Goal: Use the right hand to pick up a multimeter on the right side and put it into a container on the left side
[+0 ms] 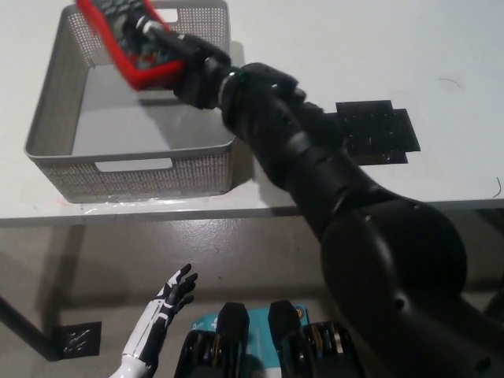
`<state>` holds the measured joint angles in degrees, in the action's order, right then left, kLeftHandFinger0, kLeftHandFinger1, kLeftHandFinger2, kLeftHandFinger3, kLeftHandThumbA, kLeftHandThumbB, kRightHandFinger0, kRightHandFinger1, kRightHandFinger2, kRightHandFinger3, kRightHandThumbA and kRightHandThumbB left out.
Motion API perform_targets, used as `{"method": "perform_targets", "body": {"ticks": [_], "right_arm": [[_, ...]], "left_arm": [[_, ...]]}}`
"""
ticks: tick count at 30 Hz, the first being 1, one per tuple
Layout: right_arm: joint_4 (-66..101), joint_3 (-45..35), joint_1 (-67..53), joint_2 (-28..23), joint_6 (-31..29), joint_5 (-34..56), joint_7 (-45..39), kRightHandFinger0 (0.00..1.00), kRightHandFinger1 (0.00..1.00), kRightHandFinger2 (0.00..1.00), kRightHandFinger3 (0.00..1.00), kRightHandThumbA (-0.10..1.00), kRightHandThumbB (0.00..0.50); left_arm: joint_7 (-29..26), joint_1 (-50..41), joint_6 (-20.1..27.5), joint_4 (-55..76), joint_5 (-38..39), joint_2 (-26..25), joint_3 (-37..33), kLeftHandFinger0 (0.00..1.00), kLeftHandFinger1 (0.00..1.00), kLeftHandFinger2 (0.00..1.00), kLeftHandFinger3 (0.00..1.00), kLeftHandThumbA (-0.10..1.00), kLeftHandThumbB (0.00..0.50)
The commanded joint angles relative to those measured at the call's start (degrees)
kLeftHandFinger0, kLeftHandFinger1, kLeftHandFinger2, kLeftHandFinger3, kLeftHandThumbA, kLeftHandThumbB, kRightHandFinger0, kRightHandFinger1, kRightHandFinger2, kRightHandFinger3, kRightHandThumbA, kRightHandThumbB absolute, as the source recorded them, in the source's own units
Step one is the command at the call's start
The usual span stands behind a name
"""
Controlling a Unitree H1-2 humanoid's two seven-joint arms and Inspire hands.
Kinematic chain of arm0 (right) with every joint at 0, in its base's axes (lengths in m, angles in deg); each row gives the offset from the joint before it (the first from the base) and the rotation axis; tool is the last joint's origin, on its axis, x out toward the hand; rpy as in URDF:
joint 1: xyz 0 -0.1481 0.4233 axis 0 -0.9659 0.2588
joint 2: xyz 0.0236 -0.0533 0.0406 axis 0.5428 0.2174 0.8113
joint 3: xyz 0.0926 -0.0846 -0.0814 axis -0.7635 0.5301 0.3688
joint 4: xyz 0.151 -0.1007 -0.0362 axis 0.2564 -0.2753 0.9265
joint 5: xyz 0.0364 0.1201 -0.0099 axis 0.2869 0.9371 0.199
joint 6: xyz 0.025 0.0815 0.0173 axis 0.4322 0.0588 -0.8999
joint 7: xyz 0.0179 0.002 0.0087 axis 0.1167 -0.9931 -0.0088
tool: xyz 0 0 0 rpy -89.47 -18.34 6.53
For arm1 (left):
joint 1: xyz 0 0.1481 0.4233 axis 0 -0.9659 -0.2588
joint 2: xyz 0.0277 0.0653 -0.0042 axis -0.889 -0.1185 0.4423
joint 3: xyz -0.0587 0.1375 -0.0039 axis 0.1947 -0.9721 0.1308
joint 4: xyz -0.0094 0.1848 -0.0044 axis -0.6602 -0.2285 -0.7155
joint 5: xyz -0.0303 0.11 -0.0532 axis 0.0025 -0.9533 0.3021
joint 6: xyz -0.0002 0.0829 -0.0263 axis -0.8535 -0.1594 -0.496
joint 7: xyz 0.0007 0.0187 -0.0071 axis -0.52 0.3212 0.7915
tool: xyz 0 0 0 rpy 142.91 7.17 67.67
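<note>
My black right hand (177,59) is shut on a red and black multimeter (126,39) and holds it above the inside of the grey mesh basket (47,134) at the table's left. The multimeter is tilted, with its far end near the picture's top edge. My right arm stretches across the table from the bottom right and hides the basket's right wall. My white left hand (161,315) rests low at the bottom left, below the table's front edge, fingers spread and holding nothing.
A flat black mat (374,130) lies on the white table (354,47) at the right. The table's front edge (236,214) runs across the middle of the view, with grey floor below it.
</note>
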<state>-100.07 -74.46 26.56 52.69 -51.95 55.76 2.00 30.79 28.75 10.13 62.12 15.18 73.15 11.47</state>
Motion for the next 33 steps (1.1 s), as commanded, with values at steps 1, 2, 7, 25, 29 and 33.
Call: {"method": "perform_targets", "body": {"ticks": [1,2,7,25,29,33], "right_arm": [[1.2,7.8,4.2,0.3,-7.1,-7.7,7.0,0.00,0.40,0.86,0.66,-0.10,0.203],[1.1,9.7,4.0,0.3,-7.4,-8.6,7.8,0.00,0.39,0.81,0.53,-0.10,0.222],[1.4,14.2,2.9,-1.2,-5.6,-8.4,0.7,0.65,1.00,1.00,1.00,0.41,0.272],[3.6,17.7,0.4,-4.6,-7.1,-8.2,-9.1,1.00,1.00,1.00,1.00,0.91,0.351],[5.9,14.8,0.3,-6.1,-7.9,-5.8,-9.7,1.00,1.00,1.00,1.00,0.94,0.445],[12.8,12.5,-1.6,-8.5,-11.2,-4.0,-12.4,1.00,1.00,1.00,1.00,0.98,0.419]], "left_arm": [[1.1,0.5,0.6,2.2,-0.4,-0.7,-0.4,1.00,1.00,1.00,1.00,1.00,0.398],[1.0,0.5,0.9,2.2,-0.7,-0.8,-0.6,1.00,1.00,1.00,1.00,1.00,0.389],[1.6,1.3,1.6,1.8,-0.5,-1.4,-0.9,1.00,1.00,1.00,1.00,1.00,0.389],[3.0,1.5,0.5,2.3,-0.8,-1.4,-1.6,1.00,1.00,1.00,1.00,1.00,0.420],[2.8,1.2,1.0,2.0,-1.0,-1.0,-1.6,1.00,1.00,1.00,1.00,1.00,0.405],[2.8,1.0,0.6,2.1,-0.1,-1.1,-1.0,1.00,1.00,1.00,1.00,1.00,0.442]]}}
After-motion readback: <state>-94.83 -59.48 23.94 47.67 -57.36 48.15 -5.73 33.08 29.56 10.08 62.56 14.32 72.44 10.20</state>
